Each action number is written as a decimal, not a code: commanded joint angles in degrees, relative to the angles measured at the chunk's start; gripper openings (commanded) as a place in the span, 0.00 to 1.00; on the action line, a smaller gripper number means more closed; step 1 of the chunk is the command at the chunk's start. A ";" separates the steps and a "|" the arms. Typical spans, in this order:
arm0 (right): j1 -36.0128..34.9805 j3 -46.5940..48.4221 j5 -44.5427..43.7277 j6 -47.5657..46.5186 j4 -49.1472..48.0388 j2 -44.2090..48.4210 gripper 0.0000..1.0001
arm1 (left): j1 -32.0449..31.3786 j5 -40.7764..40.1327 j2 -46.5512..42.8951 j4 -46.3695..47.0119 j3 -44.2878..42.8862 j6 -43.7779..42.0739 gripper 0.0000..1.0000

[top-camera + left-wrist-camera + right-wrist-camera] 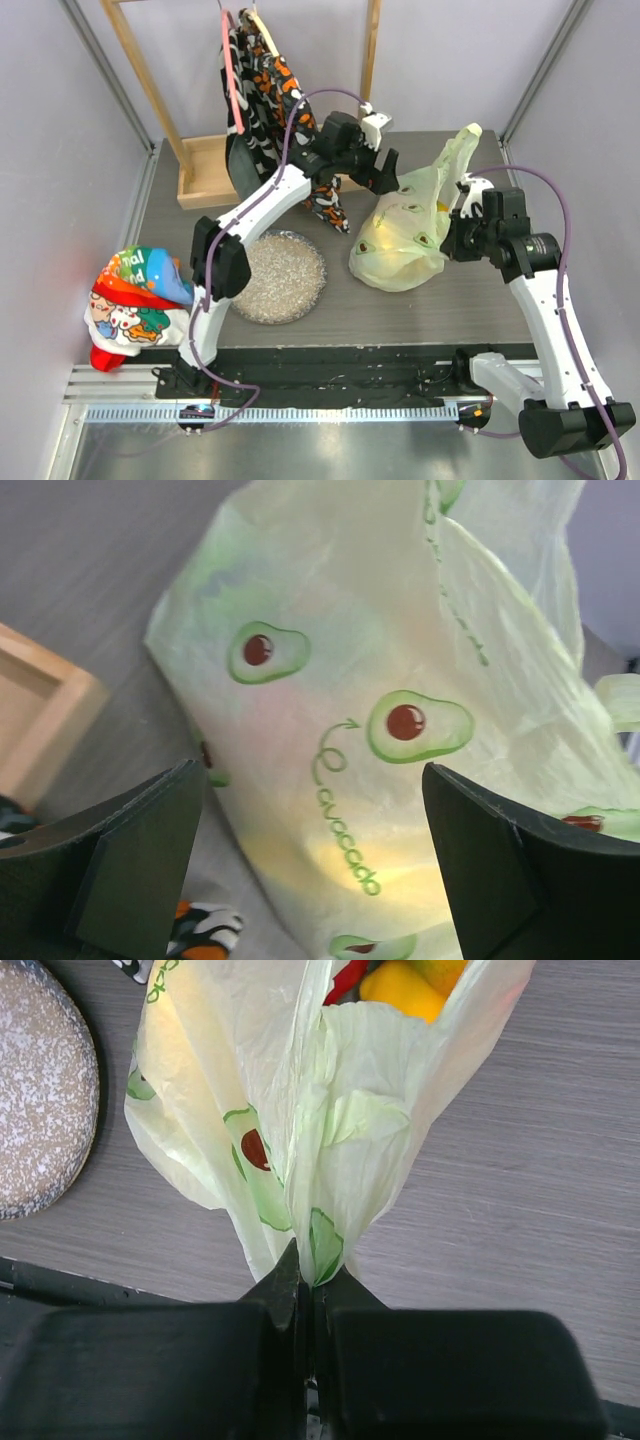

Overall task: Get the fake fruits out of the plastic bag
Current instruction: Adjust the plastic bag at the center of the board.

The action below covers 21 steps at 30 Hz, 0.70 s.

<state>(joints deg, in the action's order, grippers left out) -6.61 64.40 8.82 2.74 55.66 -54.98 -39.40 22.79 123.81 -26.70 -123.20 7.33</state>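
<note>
The pale-green plastic bag [405, 235] printed with avocado marks lies right of centre on the grey table, one handle loop [458, 150] sticking up behind it. My right gripper [452, 232] is shut on a pinched fold of the bag [330, 1160] at its right side. Through the bag's mouth a yellow-orange fake fruit [402, 987] and a bit of a red one [345, 978] show. My left gripper [388, 178] is open and empty, just above the bag's far-left side [390, 720]. The other fruits are hidden inside.
A round speckled plate [277, 276] lies left of the bag. A patterned black-orange-white cloth [262, 85] hangs on a wooden rack [208, 172] at the back. A colourful stuffed cloth item [135, 300] sits at the near left.
</note>
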 commanded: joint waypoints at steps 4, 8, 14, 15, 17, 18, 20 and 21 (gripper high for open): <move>0.28 3.10 -0.82 -1.42 2.17 1.72 0.01 | -3.75 6.31 -3.05 11.23 0.85 15.77 0.96; 0.20 2.84 -0.65 -1.25 1.91 1.63 0.01 | -5.77 6.39 -1.12 15.52 0.59 20.08 0.96; 0.46 3.19 -0.65 -0.72 2.17 2.51 0.01 | -8.85 1.04 4.24 16.59 -3.54 24.38 0.92; 0.63 3.10 -0.65 -0.63 2.17 2.60 0.01 | -9.46 -2.01 4.60 16.07 -4.06 24.66 0.90; 0.90 3.27 -0.21 -0.46 2.26 2.77 0.01 | -10.43 -6.94 5.47 13.18 -5.38 24.57 0.82; 1.16 3.19 0.05 -0.46 2.26 2.69 0.01 | -10.61 -9.23 6.09 12.82 -5.47 24.83 0.81; 1.43 3.45 0.41 -0.19 2.35 2.77 0.01 | -10.87 -10.21 6.71 12.20 -5.48 25.27 0.81; 1.51 3.36 0.50 -0.11 2.26 2.77 0.01 | -11.05 -10.57 6.97 11.85 -5.39 25.36 0.78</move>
<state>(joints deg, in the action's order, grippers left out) -5.74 65.39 8.73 2.09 57.65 -53.32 -49.95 18.46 129.91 -14.02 -126.58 30.57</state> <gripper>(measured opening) 0.034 0.815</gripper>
